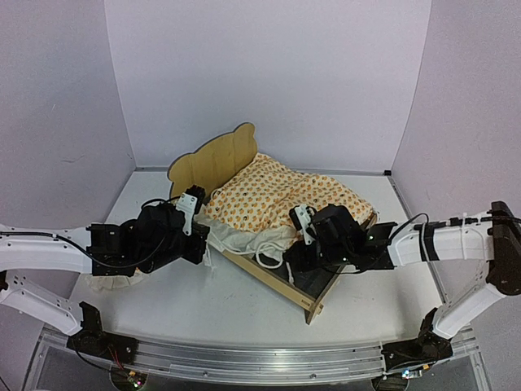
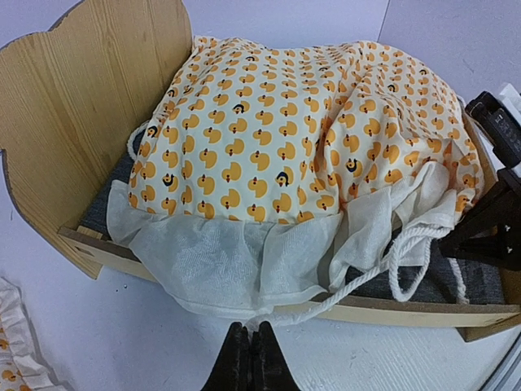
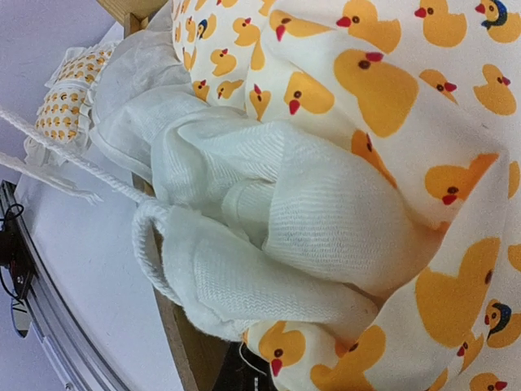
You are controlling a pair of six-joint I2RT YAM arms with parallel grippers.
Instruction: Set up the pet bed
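Atop pet bed, bunched duck cover; left claw perhaps pinching cord

cover blocks pet bed, foot end bare

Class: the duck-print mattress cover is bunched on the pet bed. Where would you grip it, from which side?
Probably the white ruffle draped over the side rail, approached from the left arm's side. It hangs loose off the edge, thin enough to pinch; the duck-print top looks too bulky.

White links, black joints, black end effectors
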